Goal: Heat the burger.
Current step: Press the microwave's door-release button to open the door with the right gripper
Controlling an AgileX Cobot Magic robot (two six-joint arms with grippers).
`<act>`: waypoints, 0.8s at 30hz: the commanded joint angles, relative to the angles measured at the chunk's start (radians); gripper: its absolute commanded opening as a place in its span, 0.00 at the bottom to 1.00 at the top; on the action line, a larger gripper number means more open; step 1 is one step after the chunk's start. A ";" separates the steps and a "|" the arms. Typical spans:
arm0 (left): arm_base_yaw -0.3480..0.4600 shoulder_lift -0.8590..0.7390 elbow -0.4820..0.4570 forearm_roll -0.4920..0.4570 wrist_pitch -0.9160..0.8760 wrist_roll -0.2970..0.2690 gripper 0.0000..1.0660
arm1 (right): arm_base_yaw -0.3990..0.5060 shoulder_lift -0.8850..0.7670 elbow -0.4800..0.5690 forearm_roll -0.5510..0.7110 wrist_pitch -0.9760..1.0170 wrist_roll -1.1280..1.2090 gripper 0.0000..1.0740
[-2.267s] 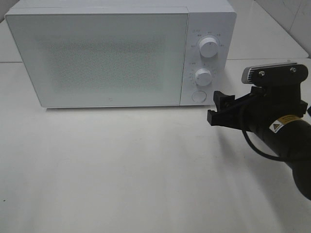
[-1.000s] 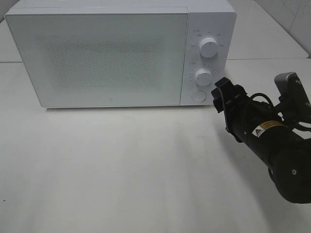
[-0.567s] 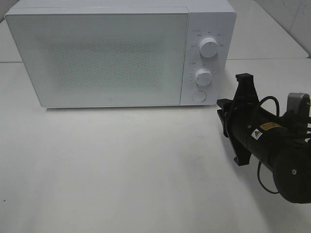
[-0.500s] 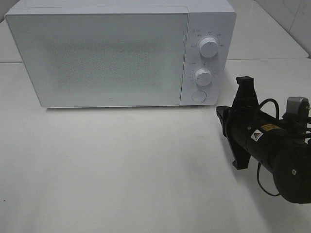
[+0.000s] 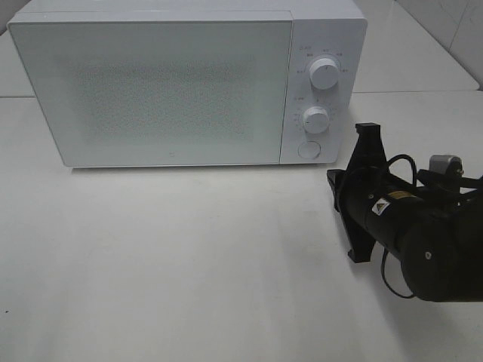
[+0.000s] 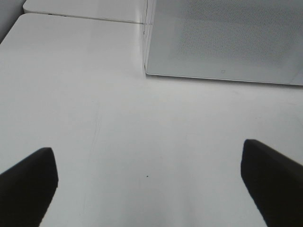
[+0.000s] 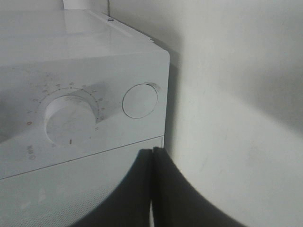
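The burger is out of view. A white microwave (image 5: 173,83) stands at the back of the table with its door closed. My right gripper (image 5: 333,179) is shut with nothing between its fingers. It hovers just right of and below the microwave's round button (image 5: 307,149). In the right wrist view the shut gripper (image 7: 153,152) points at the panel's lower corner, below the button (image 7: 139,100) and the lower knob (image 7: 68,118). In its own wrist view my left gripper (image 6: 149,182) stands open and empty over bare table, facing the microwave's door (image 6: 227,38).
Two knobs, upper (image 5: 324,74) and lower (image 5: 315,119), sit on the microwave's right panel. White tabletop (image 5: 189,256) stretches in front of the microwave. A seam between table sections runs behind it at the far left (image 6: 85,18).
My right gripper has closed its jaws, rolled at the wrist, and drifted down and slightly left from beside the round button. The left gripper and the microwave have not moved.
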 commanded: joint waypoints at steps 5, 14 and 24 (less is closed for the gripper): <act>0.004 -0.020 0.006 -0.010 -0.005 -0.007 0.92 | -0.003 0.053 -0.078 0.001 0.039 0.012 0.00; 0.004 -0.020 0.006 -0.010 -0.005 -0.007 0.92 | -0.004 0.139 -0.204 0.010 0.083 0.009 0.00; 0.004 -0.020 0.006 -0.010 -0.005 -0.007 0.92 | -0.074 0.187 -0.322 0.001 0.135 -0.049 0.00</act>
